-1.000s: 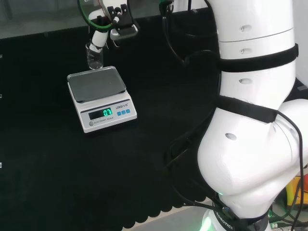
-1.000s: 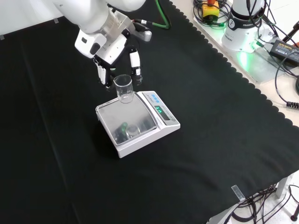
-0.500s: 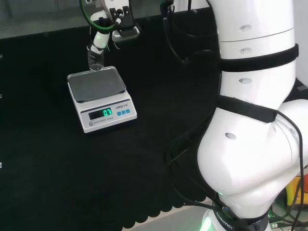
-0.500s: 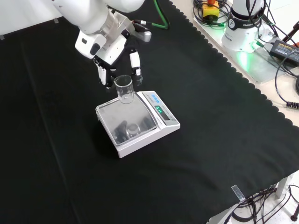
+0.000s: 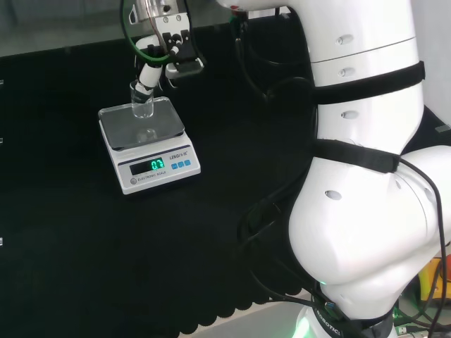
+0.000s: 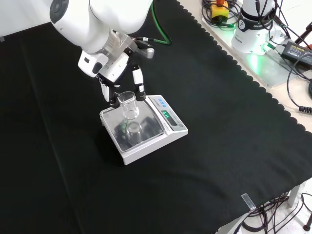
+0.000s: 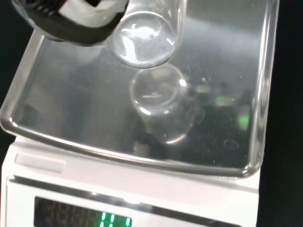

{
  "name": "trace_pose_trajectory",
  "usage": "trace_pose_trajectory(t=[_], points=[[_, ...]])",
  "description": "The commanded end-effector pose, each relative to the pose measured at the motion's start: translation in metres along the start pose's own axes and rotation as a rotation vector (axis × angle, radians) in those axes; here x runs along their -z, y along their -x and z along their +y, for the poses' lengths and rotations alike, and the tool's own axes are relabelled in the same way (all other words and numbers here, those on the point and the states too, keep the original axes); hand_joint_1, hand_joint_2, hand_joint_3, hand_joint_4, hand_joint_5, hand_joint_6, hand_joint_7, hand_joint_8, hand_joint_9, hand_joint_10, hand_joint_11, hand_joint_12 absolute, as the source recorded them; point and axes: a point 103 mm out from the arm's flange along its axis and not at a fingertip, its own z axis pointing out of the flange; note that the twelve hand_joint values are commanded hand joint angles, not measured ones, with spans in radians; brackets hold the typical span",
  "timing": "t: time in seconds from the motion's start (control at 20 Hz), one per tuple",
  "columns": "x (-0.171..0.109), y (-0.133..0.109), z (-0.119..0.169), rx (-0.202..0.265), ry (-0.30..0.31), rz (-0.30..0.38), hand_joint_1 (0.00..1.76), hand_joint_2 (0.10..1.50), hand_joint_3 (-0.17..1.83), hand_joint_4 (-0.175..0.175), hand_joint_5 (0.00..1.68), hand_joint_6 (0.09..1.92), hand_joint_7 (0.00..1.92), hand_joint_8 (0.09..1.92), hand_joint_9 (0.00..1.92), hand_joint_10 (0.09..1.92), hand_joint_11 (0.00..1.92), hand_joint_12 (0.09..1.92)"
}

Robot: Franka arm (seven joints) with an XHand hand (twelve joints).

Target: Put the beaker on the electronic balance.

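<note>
Clear glassy beaker [image 6: 127,104]; glossy, seemingly metal balance pan [image 6: 146,132].

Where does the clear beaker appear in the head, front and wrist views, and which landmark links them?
Head view: the beaker is upper left, over the balance pan, held by the hand.
Front view: left of centre, above the pan's far part.
Wrist view: its round base hangs above the pan.
Shared landmark: the balance's green display.

Black cloth [image 6: 219,122] covers bench; green cable [image 6: 163,19] runs to gripper above cloth, front view
</note>
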Motion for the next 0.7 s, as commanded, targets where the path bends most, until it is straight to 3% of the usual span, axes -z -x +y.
trace_pose_trajectory(t=[0.05,0.6,0.7], points=[[-0.01,0.013,0.011,-0.006,0.024,0.014,1.12,1.07,0.01,-0.032,1.06,0.89,1.08,0.79,1.28,0.31,1.36,0.73],[-0.032,-0.007,0.034,-0.032,0.005,-0.047,1.12,1.07,0.01,-0.04,1.06,0.89,1.08,0.79,1.28,0.3,1.37,0.72],[-0.032,0.006,0.029,-0.03,0.008,-0.041,1.12,1.07,0.01,-0.041,1.06,0.89,1.08,0.79,1.28,0.3,1.37,0.72]])
